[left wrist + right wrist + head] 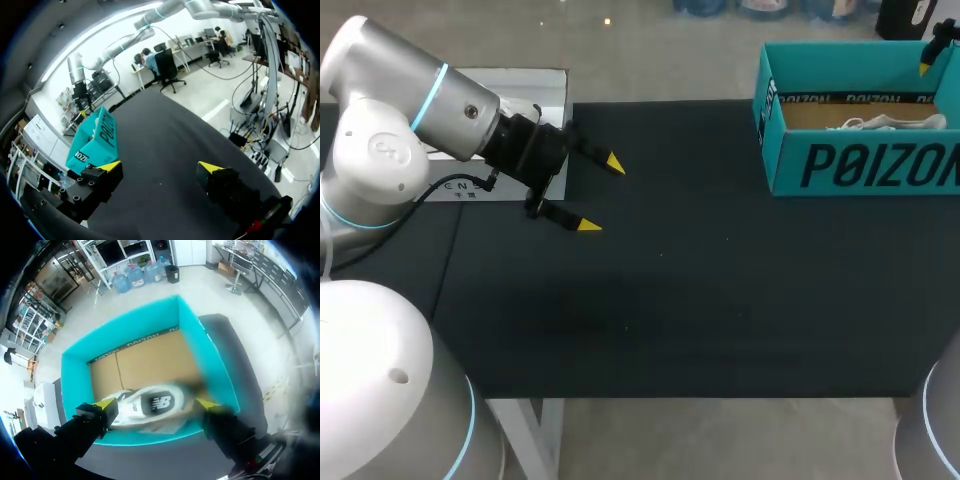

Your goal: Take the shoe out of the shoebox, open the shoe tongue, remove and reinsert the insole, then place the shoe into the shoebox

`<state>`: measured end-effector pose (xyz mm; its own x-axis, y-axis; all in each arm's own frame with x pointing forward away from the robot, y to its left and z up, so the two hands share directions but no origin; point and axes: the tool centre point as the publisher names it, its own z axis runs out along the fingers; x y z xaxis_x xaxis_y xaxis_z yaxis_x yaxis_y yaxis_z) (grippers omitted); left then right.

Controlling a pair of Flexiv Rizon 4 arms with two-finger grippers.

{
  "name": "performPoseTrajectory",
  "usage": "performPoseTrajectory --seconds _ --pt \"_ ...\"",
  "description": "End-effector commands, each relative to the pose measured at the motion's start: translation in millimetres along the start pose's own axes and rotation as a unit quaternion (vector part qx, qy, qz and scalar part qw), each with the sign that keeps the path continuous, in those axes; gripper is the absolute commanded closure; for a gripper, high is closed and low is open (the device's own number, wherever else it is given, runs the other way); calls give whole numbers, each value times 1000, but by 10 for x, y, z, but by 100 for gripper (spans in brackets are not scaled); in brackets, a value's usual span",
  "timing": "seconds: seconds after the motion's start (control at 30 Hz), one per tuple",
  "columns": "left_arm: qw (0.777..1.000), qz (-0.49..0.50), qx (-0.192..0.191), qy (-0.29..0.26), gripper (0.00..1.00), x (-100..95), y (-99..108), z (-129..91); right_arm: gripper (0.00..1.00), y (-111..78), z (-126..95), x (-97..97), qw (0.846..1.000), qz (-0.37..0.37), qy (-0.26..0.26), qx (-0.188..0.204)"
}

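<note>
The teal shoebox [860, 165] stands open at the table's back right. A white shoe [885, 123] lies on the cardboard floor inside it. My right gripper [930, 62] hangs over the box's far right end. In the right wrist view that gripper [156, 404] is open above the shoe [150, 412], its yellow tips spread past the shoe's two ends without gripping it, with the box wall [125, 330] all round. My left gripper [601, 195] stands open and empty over the black mat at the left. In its own view the left gripper [160, 167] faces the distant shoebox [95, 140].
A white flat box [535, 90] lies at the table's back left, partly under my left arm. The black mat [720, 300] covers the table between the two arms.
</note>
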<state>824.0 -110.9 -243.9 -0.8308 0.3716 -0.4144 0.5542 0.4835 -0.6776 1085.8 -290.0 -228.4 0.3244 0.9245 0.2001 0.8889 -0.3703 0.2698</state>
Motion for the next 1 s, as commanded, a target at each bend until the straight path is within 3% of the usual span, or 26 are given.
performPoseTrajectory --seconds 0.03,0.17,0.57,0.67,0.8,0.87,1.0 --pt "1000 0 -1 1 0 -6 1 2 0 -182 -340 91 999 9 -24 30" --pt "1000 0 -1 1 0 -6 1 2 0 -469 -415 180 999 28 -27 37" --pt "1000 0 -1 1 0 -6 1 2 0 -469 -415 180 999 28 -27 37" --pt "976 168 -133 41 0 -390 73 -282 0 -469 -415 180 999 28 -27 37" --pt "924 267 -252 109 0 -667 398 -720 0 -469 -415 180 999 28 -27 37" --pt "898 309 -281 141 0 -731 534 -887 0 -469 -415 180 999 28 -27 37" --pt "868 365 -284 180 0 -790 869 -1137 0 -469 -415 180 999 28 -27 37"
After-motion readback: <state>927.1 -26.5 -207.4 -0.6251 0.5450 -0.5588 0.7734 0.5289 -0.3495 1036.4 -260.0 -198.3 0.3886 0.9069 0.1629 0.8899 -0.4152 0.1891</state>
